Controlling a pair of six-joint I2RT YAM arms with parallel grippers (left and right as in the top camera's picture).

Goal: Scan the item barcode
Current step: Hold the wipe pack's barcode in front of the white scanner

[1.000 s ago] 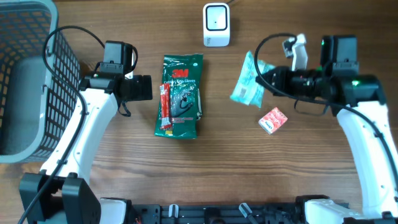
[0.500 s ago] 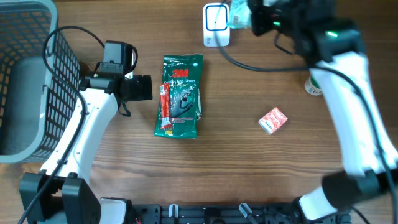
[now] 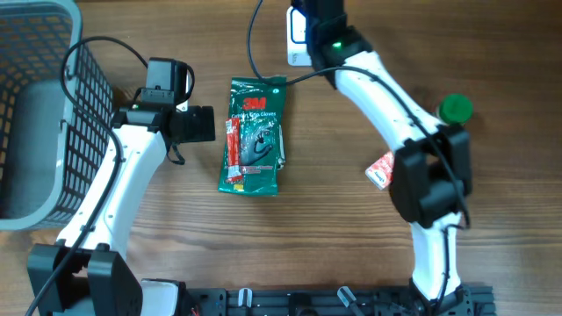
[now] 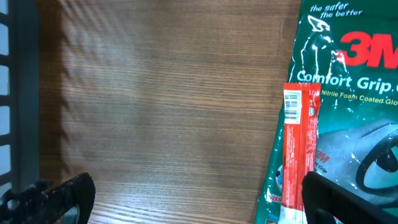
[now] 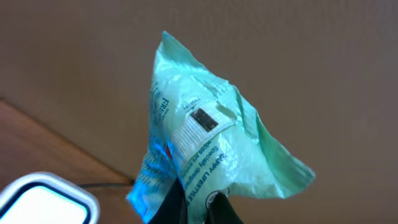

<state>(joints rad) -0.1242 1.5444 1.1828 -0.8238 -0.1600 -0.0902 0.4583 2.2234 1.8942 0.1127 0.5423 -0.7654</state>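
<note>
Gripping the pale green packet by its lower edge in the closed right pincer, up at twelve o'clock beside the scanner, barcode left uncovered, likely for reading. Holding the left pincer wide open and empty at nine o'clock, out of the way.

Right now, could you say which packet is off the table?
The pale green packet, gripped by the right end effector; the other three lie flat.
</note>
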